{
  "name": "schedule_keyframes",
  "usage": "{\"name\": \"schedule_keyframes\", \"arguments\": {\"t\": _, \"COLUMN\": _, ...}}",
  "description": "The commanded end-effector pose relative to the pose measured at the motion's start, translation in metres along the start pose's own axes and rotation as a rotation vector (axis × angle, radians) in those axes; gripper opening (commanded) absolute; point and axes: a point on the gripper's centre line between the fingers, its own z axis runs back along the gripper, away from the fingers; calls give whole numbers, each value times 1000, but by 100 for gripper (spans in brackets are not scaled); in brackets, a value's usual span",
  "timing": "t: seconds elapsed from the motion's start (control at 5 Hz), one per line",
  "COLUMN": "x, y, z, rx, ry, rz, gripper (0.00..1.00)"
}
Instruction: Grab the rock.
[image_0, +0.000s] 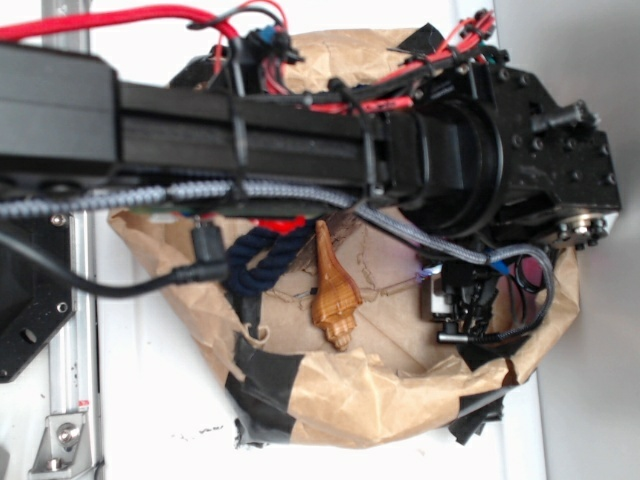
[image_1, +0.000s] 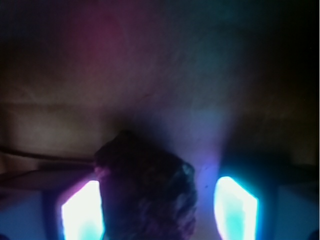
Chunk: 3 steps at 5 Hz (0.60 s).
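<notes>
In the wrist view I see the rock (image_1: 147, 192) at lower centre, lying between the two glowing fingers (image_1: 82, 212) of the gripper (image_1: 159, 210). The left pad looks to touch the rock; a gap of brown paper (image_1: 165, 75) shows before the right pad. I judge the jaws released and not yet clenched, though the dim, tinted light makes contact hard to confirm.

In the exterior view the arm (image_0: 250, 130) hides the rock; the seashell (image_0: 333, 290) lies at centre, clear of the gripper at right. To close well: hold height, shut slowly, and let the right pad meet the stone squarely.
</notes>
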Motion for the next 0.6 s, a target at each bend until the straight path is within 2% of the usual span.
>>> {"name": "schedule_keyframes", "arguments": {"t": 0.0, "x": -50, "y": 1, "z": 103, "rx": 145, "ry": -179, "rz": 7, "gripper": 0}}
{"name": "schedule_keyframes", "arguments": {"t": 0.2, "x": -72, "y": 0, "z": 149, "rx": 143, "ry": -180, "rz": 111, "gripper": 0}}
{"name": "schedule_keyframes", "arguments": {"t": 0.4, "x": -80, "y": -4, "z": 159, "rx": 136, "ry": -170, "rz": 167, "gripper": 0}}
